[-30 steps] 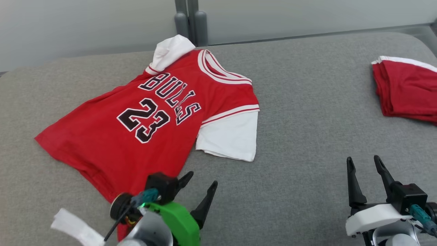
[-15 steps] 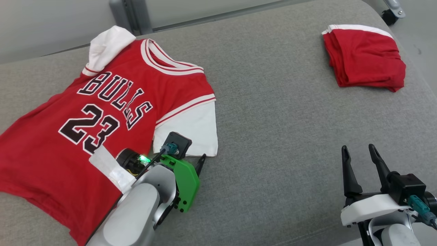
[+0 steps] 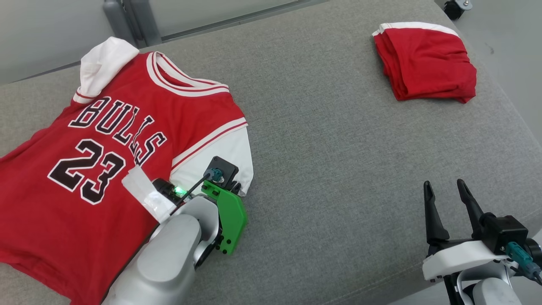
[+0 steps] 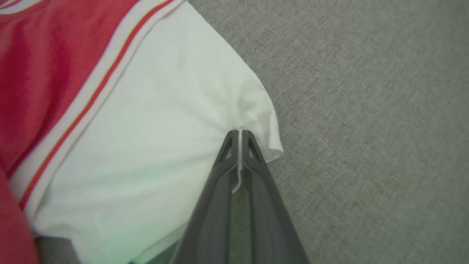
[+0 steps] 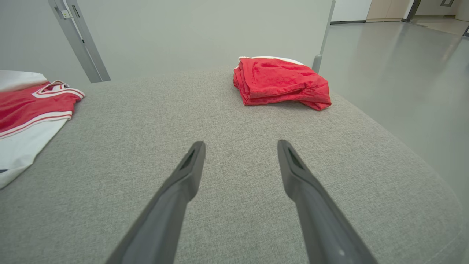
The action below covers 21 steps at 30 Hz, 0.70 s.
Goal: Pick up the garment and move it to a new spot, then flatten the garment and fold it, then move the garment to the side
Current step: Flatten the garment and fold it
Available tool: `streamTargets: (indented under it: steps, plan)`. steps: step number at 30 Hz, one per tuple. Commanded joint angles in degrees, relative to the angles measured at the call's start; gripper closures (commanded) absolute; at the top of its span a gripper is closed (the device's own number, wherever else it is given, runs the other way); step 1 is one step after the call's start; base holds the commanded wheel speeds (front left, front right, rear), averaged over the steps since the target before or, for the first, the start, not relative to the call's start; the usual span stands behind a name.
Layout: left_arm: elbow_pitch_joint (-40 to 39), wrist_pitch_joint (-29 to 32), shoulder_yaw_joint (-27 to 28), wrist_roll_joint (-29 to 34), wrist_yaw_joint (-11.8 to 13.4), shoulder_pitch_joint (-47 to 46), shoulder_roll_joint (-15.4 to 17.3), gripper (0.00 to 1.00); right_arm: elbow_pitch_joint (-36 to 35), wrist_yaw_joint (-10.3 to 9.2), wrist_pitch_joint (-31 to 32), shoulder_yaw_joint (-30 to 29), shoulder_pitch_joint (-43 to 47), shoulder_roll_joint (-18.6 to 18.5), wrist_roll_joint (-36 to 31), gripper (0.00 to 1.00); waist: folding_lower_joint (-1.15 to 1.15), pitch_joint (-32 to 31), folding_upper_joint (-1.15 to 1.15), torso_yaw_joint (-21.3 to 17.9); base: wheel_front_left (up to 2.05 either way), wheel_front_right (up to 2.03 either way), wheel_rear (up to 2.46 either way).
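In the head view, a red jersey (image 3: 106,140) lettered "BULLS 23" is seen spread flat on the left part of a grey fabric-covered counter (image 3: 330,148). The left end effector (image 3: 236,186) is placed at the lower edge of the jersey's white sleeve (image 3: 216,163), with its fingers largely hidden beneath the wrist hardware. The right end effector (image 3: 444,190) is held over bare counter at the lower right, well apart from the jersey, its fingers spread and nothing between them. A folded red garment (image 3: 425,63) is seen near the counter's far right corner.

In the left wrist view, the two fingers are pressed together on the hem of the white sleeve. A thin strip of white cloth is pinched between them, and the fabric is puckered at the tips.

In the right wrist view, the fingers are parted and empty above the counter. The folded red garment is seen ahead and the jersey at the left edge.
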Motion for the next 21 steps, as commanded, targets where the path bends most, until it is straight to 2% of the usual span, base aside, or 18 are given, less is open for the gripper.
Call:
streamTargets:
  steps: [1, 6, 13, 16, 21]
  plan:
    - [0.46, -0.67, -0.63, -1.46, -0.25, -0.66, -0.33, 1.0, 0.18, -0.03, -0.15, 0.11, -0.24, -0.11, -0.42, 0.0, 0.0, -0.63, 0.0, -0.15, 0.0, 0.0, 0.0]
    - [-3.57, -2.54, -3.62, -7.37, -0.24, -4.35, -1.91, 1.0, 0.47, -0.03, -0.15, 0.57, 0.03, -0.1, -0.49, 0.0, 0.0, -1.49, 0.0, -0.72, 0.0, 0.0, 0.0]
    - [-9.6, -2.71, -8.32, -16.08, -0.24, -8.32, -2.94, 1.0, 0.97, -0.03, -0.15, 2.16, -0.41, -0.12, 1.13, 0.0, 0.0, -0.91, 0.0, -3.74, 0.0, 0.0, 0.0]
    - [-12.23, -3.18, -11.7, -20.35, 1.54, -9.18, -2.77, 1.0, 1.32, -0.03, -0.15, 3.16, -0.24, -0.06, 1.65, 0.0, 0.0, -0.28, 0.0, -5.43, 0.0, 0.0, 0.0]
    - [-15.41, -6.91, -16.93, -25.4, 6.39, -11.07, -2.77, 1.0, 1.42, -0.03, -0.15, 4.1, -1.0, -0.08, 2.96, 0.0, 0.0, 1.65, 0.0, -7.95, 0.0, 0.0, 0.0]
